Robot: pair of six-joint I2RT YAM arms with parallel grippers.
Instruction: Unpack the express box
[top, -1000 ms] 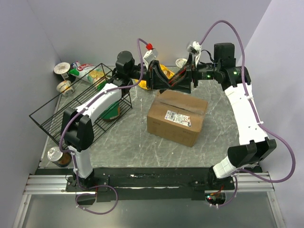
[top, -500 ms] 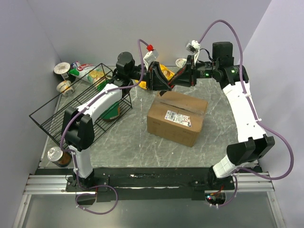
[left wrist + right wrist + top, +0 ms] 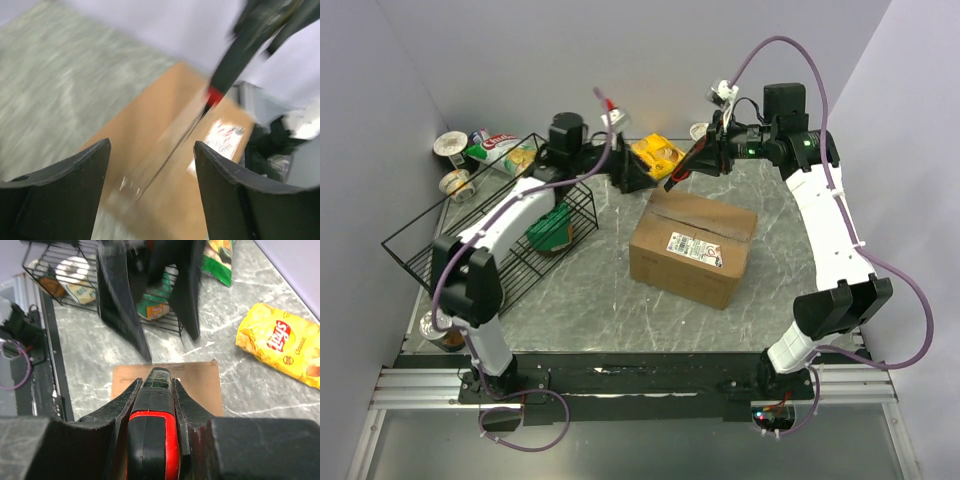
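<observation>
The left gripper (image 3: 151,146) had spread its jaws and backed off, leaving the red-and-black cutter (image 3: 151,445) clamped in the right gripper (image 3: 155,382) above the still-closed express box (image 3: 690,245) mid-table, ready to cut.

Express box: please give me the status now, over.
Left claw open, empty. Right claw shut on black-and-red tool, tip near the far edge of express box, flaps closed. Yellow chip bag behind, not blocking.
</observation>
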